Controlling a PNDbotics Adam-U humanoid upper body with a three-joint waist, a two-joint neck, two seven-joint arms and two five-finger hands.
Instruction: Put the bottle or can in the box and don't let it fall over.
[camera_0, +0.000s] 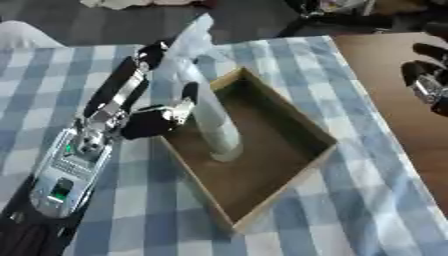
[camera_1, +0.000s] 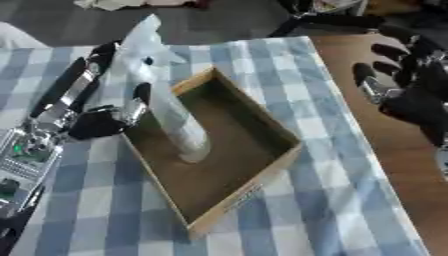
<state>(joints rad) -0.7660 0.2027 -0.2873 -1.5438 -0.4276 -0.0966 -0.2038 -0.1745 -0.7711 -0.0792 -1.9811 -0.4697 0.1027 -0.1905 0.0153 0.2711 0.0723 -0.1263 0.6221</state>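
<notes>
- The pale bottle (camera_0: 214, 125) leans by the open left robot hand (camera_0: 162, 117); its base is set in the box (camera_0: 289, 115)
- The right robot hand (camera_1: 411, 95) is kept idle, fingers relaxed, over the tabletop (camera_1: 385, 165)

1. Left arm (camera_0: 74, 160), lower left of the frame: silver casing, black trim, small green lights.
2. Left hand (camera_0: 153, 117): black with silver joints.
3. Right hand (camera_1: 411, 85), right edge: black fingers, silver parts.

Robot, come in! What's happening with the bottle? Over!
Left hand open by bottle. Bottle leaning, base down inside box. Right hand open, idle at right. Nothing in the way.
</notes>
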